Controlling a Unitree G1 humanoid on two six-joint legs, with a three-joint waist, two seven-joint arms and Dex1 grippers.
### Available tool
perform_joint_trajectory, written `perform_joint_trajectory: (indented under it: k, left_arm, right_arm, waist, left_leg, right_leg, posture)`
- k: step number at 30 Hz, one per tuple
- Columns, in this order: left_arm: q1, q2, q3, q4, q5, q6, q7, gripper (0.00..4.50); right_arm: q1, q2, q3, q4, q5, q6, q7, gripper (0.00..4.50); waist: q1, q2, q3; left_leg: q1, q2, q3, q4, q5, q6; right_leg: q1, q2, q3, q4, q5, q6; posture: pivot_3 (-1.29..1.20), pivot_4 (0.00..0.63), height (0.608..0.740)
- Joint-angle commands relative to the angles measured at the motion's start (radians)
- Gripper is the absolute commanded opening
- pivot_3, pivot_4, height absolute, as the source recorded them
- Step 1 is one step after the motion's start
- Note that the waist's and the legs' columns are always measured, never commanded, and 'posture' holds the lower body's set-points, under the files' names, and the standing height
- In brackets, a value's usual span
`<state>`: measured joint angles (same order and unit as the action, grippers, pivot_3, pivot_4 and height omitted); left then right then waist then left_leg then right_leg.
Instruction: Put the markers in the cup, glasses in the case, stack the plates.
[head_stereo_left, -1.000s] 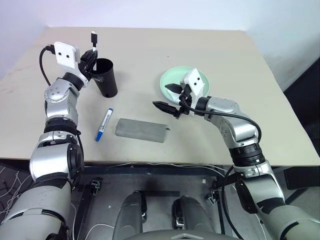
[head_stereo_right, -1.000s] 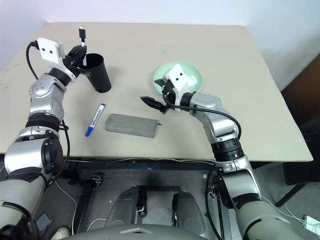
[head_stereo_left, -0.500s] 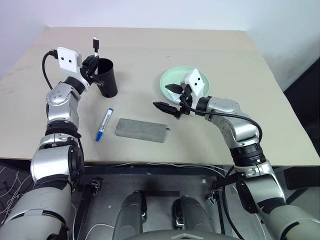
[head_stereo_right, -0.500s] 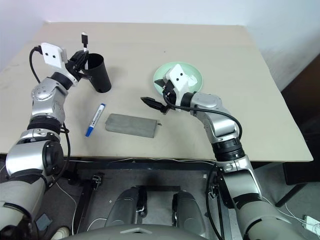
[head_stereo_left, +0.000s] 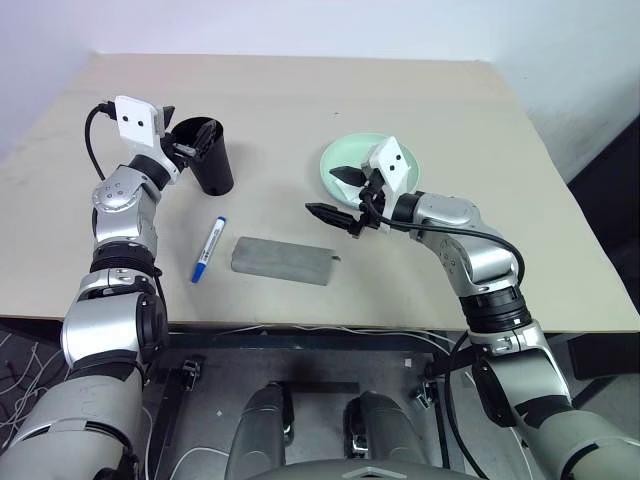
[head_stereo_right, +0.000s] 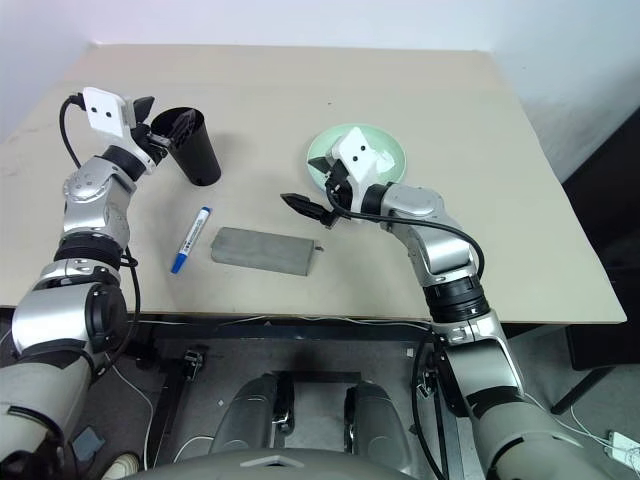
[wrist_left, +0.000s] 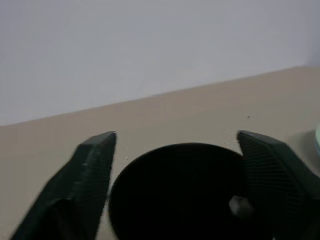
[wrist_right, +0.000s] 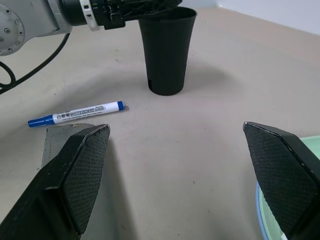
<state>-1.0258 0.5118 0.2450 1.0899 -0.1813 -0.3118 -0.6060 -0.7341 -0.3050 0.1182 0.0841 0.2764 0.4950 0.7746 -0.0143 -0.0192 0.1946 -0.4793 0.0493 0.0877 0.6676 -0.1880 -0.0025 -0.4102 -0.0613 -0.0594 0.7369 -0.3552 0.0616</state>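
Hovering with fingers spread wide and empty just above the cup (head_stereo_left: 209, 156), the left gripper (head_stereo_left: 186, 139) could tip it while withdrawing toward the marker (head_stereo_left: 208, 248) lying near the cup, while the right gripper (head_stereo_left: 338, 196), equally wide and empty, waits well apart.

Upright black cup (head_stereo_left: 212, 155), blue-capped marker (head_stereo_left: 208, 249) flat beside closed grey case (head_stereo_left: 282, 260).

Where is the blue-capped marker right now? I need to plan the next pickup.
The marker lies flat on the table on the robot's left side, just left of the grey case and nearer the robot than the black cup.
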Motion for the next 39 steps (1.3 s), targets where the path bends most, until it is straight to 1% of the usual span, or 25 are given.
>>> perform_joint_trajectory:
  k: [1,4,6,8,9,11,13,16,18,23,27,33,39]
  left_arm:
    - [0.004,0.027,-0.001,-0.087,-0.004,0.009,-0.017,4.29]
    - [0.045,0.052,0.013,-0.219,-0.050,0.109,-0.073,4.29]
    - [0.105,0.087,-0.001,-0.376,-0.061,0.216,-0.102,4.29]
    - [0.203,0.136,-0.009,-0.650,-0.090,0.453,-0.080,4.29]
    - [0.248,0.157,-0.004,-0.786,-0.128,0.593,-0.065,4.29]
    - [0.317,0.201,-0.001,-0.990,-0.181,0.844,-0.030,4.29]
    - [0.363,0.244,0.011,-1.133,-0.230,1.112,0.020,4.29]
    - [0.397,0.272,0.037,-1.289,-0.292,1.351,0.073,4.29]
    - [0.404,0.272,0.050,-1.354,-0.314,1.470,0.110,4.29]
    - [0.448,0.249,0.045,-1.420,-0.300,1.603,0.195,4.29]
    - [0.501,0.220,0.009,-1.453,-0.288,1.696,0.253,4.29]
    - [0.515,0.171,0.002,-1.408,-0.273,1.706,0.285,4.29]
    - [0.476,0.118,-0.056,-1.265,-0.235,1.672,0.305,4.29]
  right_arm:
    - [-0.011,-0.005,0.002,-0.022,-0.003,-0.020,0.004,4.50]
    - [-0.009,-0.006,0.000,-0.021,-0.001,-0.020,0.006,4.50]
    - [-0.008,-0.010,-0.004,-0.019,0.002,-0.017,0.006,4.50]
    - [-0.006,-0.017,-0.010,-0.009,0.003,-0.018,0.010,4.50]
    - [-0.006,-0.020,-0.011,-0.003,0.003,-0.021,0.012,4.50]
    - [-0.009,-0.024,-0.012,0.011,0.002,-0.026,0.015,4.50]
    - [-0.016,-0.028,-0.015,0.028,0.003,-0.030,0.018,4.50]
    - [-0.028,-0.033,-0.018,0.051,0.001,-0.038,0.027,4.50]
    - [-0.037,-0.038,-0.016,0.070,-0.003,-0.049,0.035,4.50]
    - [-0.055,-0.045,-0.010,0.105,-0.016,-0.075,0.053,4.50]
    - [-0.063,-0.043,-0.007,0.120,-0.027,-0.087,0.059,4.50]
    - [-0.057,-0.040,-0.007,0.119,-0.039,-0.090,0.057,4.50]
    - [-0.051,-0.037,-0.006,0.113,-0.049,-0.086,0.045,4.50]
  waist:
    - [0.000,0.000,0.000]
    - [-0.001,0.000,0.000]
    - [-0.007,0.000,0.000]
    - [-0.010,0.000,0.000]
    - [-0.010,0.000,0.000]
    - [-0.006,0.000,0.000]
    - [-0.001,0.000,0.000]
    - [0.000,0.000,0.000]
    - [0.000,0.000,0.000]
    - [-0.003,0.000,0.000]
    - [-0.002,0.000,0.000]
    - [0.001,0.000,0.000]
    - [0.001,0.000,0.000]
  left_leg:
    - [0.000,0.000,0.000,0.000,0.000,0.000]
    - [0.000,0.000,0.000,0.000,0.000,0.000]
    - [0.000,0.000,0.000,0.000,0.000,-0.001]
    - [0.000,0.001,0.000,-0.001,0.001,-0.001]
    - [0.000,0.001,0.000,-0.001,0.001,-0.001]
    - [0.000,0.001,0.000,-0.001,0.001,-0.002]
    - [0.001,0.000,-0.001,0.000,0.001,-0.001]
    - [0.002,0.000,-0.002,0.000,0.001,0.003]
    - [0.002,0.000,-0.003,0.000,0.002,0.004]
    - [0.002,0.000,-0.003,0.000,0.004,0.004]
    - [0.002,0.001,-0.003,-0.001,0.005,0.004]
    - [0.001,0.000,-0.003,-0.001,0.004,0.004]
    - [0.001,0.000,-0.003,-0.001,0.004,0.004]
  right_leg:
    - [0.000,0.000,0.000,0.000,0.000,0.000]
    - [0.000,0.000,0.000,0.000,0.000,0.000]
    - [0.000,0.000,0.000,0.000,0.000,0.000]
    - [0.000,0.000,0.001,0.000,0.000,0.000]
    - [0.000,0.000,0.001,0.000,0.000,0.000]
    - [0.000,0.000,0.002,0.000,0.000,0.000]
    - [0.001,0.000,0.001,0.000,0.000,0.000]
    - [0.002,0.000,0.001,0.000,0.001,0.001]
    - [0.002,0.000,0.000,0.001,0.002,0.002]
    - [0.002,0.000,0.001,0.001,0.004,0.001]
    - [0.002,0.000,0.001,0.000,0.004,0.001]
    - [0.001,-0.001,0.001,0.000,0.005,0.001]
    - [0.001,-0.001,0.001,0.000,0.005,0.001]
  posture:
    - [0.00,0.150,0.681]
    - [0.00,0.150,0.681]
    - [0.00,0.150,0.681]
    - [0.00,0.150,0.681]
    - [0.00,0.150,0.681]
    - [0.00,0.150,0.681]
    - [0.00,0.150,0.681]
    - [0.00,0.150,0.681]
    - [0.00,0.150,0.681]
    - [0.00,0.150,0.681]
    - [0.00,0.150,0.681]
    - [0.00,0.150,0.681]
    - [0.00,0.150,0.681]
